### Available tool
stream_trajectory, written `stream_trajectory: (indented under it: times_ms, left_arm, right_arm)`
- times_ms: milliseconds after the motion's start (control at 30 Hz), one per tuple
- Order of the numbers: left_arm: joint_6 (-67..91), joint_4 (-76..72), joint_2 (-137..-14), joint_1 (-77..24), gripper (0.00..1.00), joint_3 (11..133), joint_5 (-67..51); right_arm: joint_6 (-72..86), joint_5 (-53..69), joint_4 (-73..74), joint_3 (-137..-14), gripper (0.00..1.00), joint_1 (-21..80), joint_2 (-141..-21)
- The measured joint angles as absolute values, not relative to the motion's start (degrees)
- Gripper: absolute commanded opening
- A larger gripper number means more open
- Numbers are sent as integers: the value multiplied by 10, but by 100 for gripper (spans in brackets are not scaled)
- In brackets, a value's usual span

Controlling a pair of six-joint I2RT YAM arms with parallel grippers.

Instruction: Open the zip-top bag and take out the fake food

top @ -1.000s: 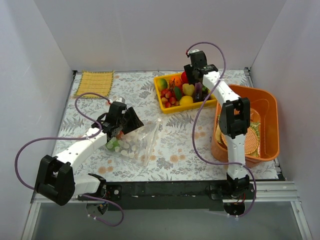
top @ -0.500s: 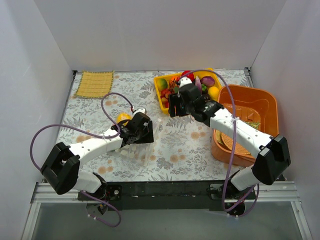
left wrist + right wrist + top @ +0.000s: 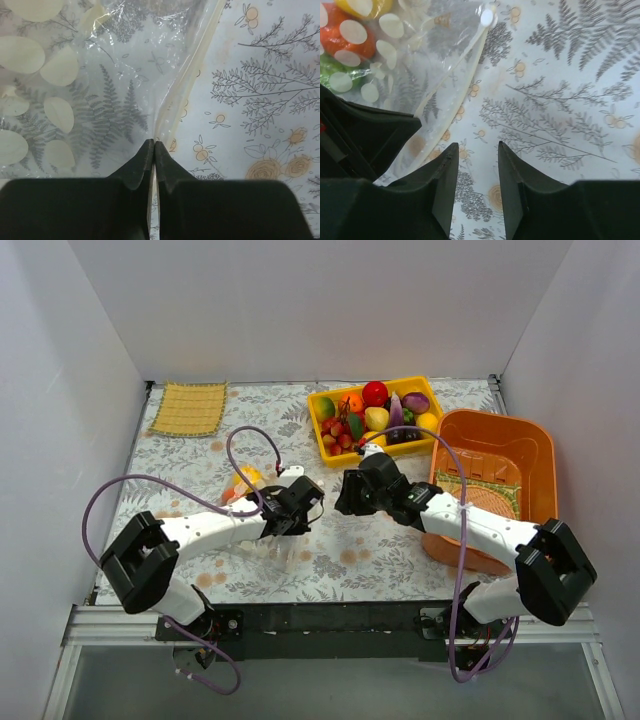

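The zip-top bag lies left of centre on the floral cloth, clear with whitish spots. Its pale zip strip runs straight into my left gripper, which is shut on that edge of the bag. Fake food shows through the plastic: an orange piece, a yellow one and a green one. My right gripper hovers open just right of the bag's edge, over bare cloth, with nothing between its fingers. From above, the two grippers, left and right, nearly face each other.
A yellow tray full of more fake food stands at the back centre. An orange bin holding a woven mat sits at the right. A yellow woven mat lies at the back left. White walls close in three sides.
My left gripper slid right along the bag and closed on its zip edge. My right arm swung down from the yellow tray to the bag's right side, jaws narrowing.
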State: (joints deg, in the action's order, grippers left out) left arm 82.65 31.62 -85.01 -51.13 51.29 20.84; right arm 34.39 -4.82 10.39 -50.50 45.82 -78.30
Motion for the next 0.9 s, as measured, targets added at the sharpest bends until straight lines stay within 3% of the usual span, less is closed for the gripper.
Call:
stream_trajectory:
  times_ms: [267, 633, 700, 800, 900]
  left_arm:
    - [864, 294, -811, -511, 0, 561, 200]
    - [908, 244, -763, -511, 1, 555, 172]
    - [914, 237, -752, -511, 21, 551, 173]
    - [920, 225, -727, -511, 60, 538, 169]
    - [924, 237, -688, -507, 61, 526, 181]
  right_arm:
    - [402, 15, -17, -458, 36, 476, -809]
    - [440, 63, -102, -505, 34, 472, -944]
    - [442, 72, -114, -506, 35, 470, -950]
    - [448, 89, -144, -506, 38, 468, -957]
    - [454, 109, -180, -506, 39, 463, -966]
